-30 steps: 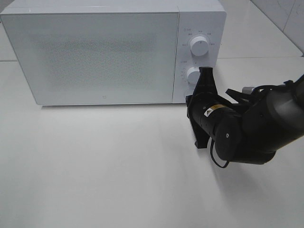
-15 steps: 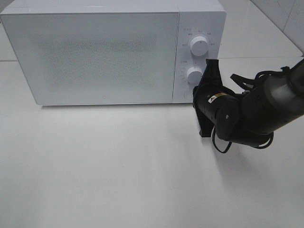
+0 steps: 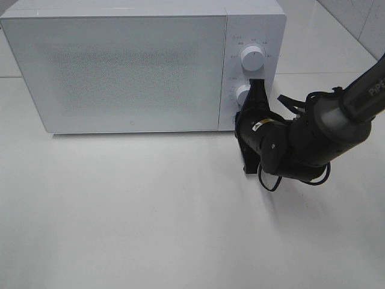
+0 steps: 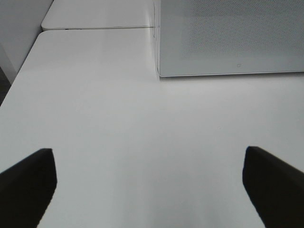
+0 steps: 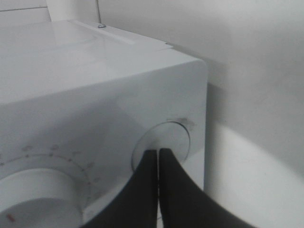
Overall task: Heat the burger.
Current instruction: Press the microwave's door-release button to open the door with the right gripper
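Burger out of sight in every view; right gripper (image 5: 158, 151) clenched, holding nothing, tips against the microwave's (image 3: 120, 66) round button (image 5: 166, 135).
Microwave door shut. Left gripper (image 4: 147, 152) spread wide, unladen, above the broad white table (image 3: 150, 229) near the microwave's front corner.

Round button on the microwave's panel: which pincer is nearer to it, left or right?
Right. The right pincer, shut, has its tips right at the round button. The left pincer hangs open over the table before the microwave's opposite end, far from it.
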You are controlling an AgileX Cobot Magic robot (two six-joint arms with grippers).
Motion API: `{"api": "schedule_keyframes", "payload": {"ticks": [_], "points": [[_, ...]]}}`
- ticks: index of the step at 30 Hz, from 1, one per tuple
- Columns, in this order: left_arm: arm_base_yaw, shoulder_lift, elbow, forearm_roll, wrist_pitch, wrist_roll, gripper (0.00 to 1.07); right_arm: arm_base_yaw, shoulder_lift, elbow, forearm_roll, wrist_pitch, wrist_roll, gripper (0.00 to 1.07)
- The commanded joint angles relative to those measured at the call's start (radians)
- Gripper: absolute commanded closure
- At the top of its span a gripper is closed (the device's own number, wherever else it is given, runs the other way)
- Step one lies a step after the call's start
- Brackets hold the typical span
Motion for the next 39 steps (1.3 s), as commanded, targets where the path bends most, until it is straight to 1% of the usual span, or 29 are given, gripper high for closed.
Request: {"api": "schedule_keyframes", "payload": {"ticks": [1,5,12,19,20,22,23,25,30,31,34,39], "points": [[0.0,-0.022,0.004,-0.002,-0.01,0.004,0.07,-0.005,0.008,-0.02,-0.007,-0.007,0.001,1.07],[0.0,-0.022,0.004,-0.002,-0.01,0.004,0.07,-0.005,0.014,-0.02,0.023,-0.036,-0.015,1.07],[0.0,-0.022,0.004,-0.002,-0.01,0.004,0.07,-0.017,0.014,-0.022,0.035,-0.082,-0.026,1.07],[0.0,-0.022,0.004,-0.002,-0.01,0.004,0.07,-0.017,0.026,-0.053,0.046,-0.128,-0.037,1.07],[0.0,-0.022,0.004,-0.002,-0.01,0.004,0.07,-0.017,0.026,-0.055,0.047,-0.172,-0.037,1.07],[0.0,-0.022,0.004,-0.002,-0.01,0.004,0.07,-0.017,0.026,-0.055,0.048,-0.2,-0.038,1.07],[0.0,-0.022,0.004,-0.002,-0.01,0.004,0.07,-0.017,0.026,-0.056,0.049,-0.259,-0.057,1.07],[0.0,-0.022,0.004,-0.002,-0.01,0.004,0.07,-0.017,0.026,-0.059,0.052,-0.28,-0.064,1.07],[0.0,-0.022,0.004,-0.002,-0.01,0.004,0.07,-0.03,0.026,-0.1,0.068,-0.287,-0.131,1.07],[0.0,-0.022,0.004,-0.002,-0.01,0.004,0.07,-0.043,0.026,-0.123,0.069,-0.287,-0.154,1.07],[0.0,-0.022,0.004,-0.002,-0.01,0.004,0.07,-0.062,0.027,-0.15,0.065,-0.281,-0.181,1.07],[0.0,-0.022,0.004,-0.002,-0.01,0.004,0.07,-0.07,0.035,-0.182,0.071,-0.26,-0.184,1.07]]}}
